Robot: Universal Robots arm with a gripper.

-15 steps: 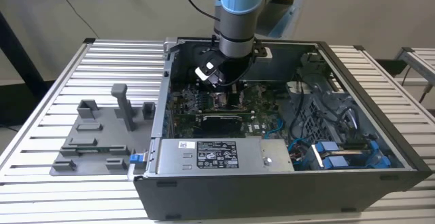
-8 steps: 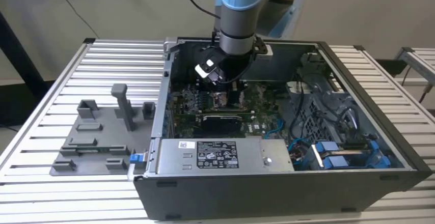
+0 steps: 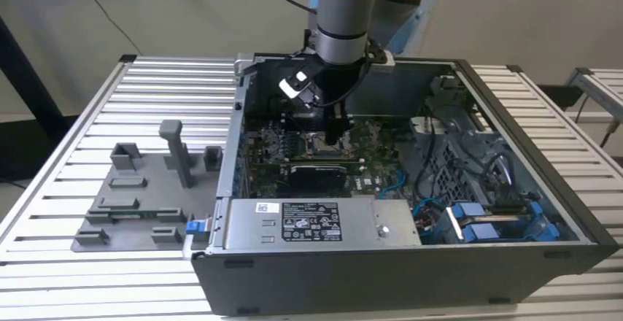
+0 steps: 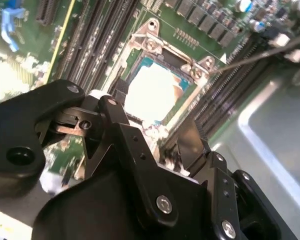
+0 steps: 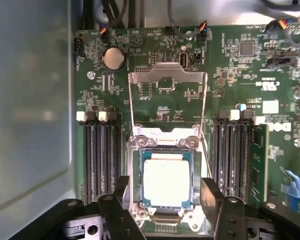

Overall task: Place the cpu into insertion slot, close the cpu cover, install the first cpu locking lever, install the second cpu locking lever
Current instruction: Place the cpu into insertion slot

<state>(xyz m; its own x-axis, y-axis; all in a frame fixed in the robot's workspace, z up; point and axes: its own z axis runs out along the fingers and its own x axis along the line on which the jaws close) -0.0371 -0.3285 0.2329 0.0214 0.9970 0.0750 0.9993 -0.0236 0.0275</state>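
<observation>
Closest to the lens, the gripper (image 5: 166,180) hangs low inside the computer case (image 3: 409,263), over the middle of the green motherboard (image 5: 240,70). On the far side of the socket from the claw, the cpu cover (image 5: 167,75) stands swung up on its hinge, not yet closed. The claw is spread wide and grips nothing. Its black fingers (image 5: 210,192) flank the insertion slot (image 5: 165,143), where the cpu (image 5: 166,185) lies flat between them, untouched.
</observation>
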